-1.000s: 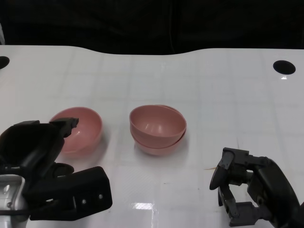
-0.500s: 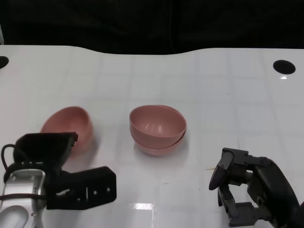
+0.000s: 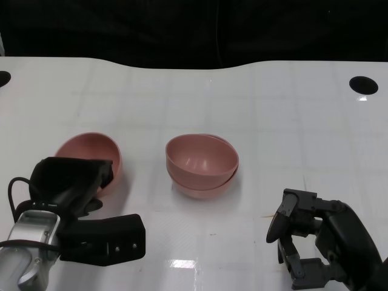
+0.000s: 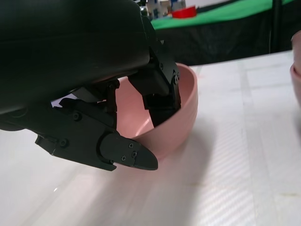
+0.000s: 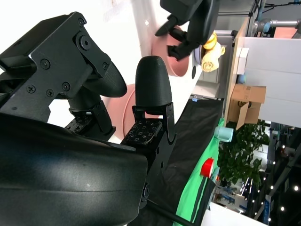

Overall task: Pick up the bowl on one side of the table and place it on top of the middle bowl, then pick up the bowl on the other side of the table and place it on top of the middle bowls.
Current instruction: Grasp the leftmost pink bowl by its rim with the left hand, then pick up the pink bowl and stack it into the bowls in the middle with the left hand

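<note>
A pink bowl (image 3: 91, 151) sits tilted on the left of the white table (image 3: 291, 133). My left hand (image 3: 70, 182) is closing on its near rim. In the left wrist view the fingers (image 4: 157, 89) reach inside this bowl (image 4: 176, 127) and the thumb (image 4: 127, 155) lies outside, under the wall. Two pink bowls are nested as a stack (image 3: 202, 163) in the middle. My right hand (image 3: 315, 245) hovers low at the near right, apart from the stack, holding nothing, with its fingers (image 5: 150, 89) slightly curled and apart.
A dark round hole (image 3: 363, 85) is set in the table at the far right, and another (image 3: 3, 79) at the far left edge. Beyond the curved far edge lies black background. The right wrist view shows boxes and a plant off the table.
My left hand has come down and is closing on the left bowl's near rim, tipping the bowl and nudging it slightly left and away. The stack and my right hand have not moved.
</note>
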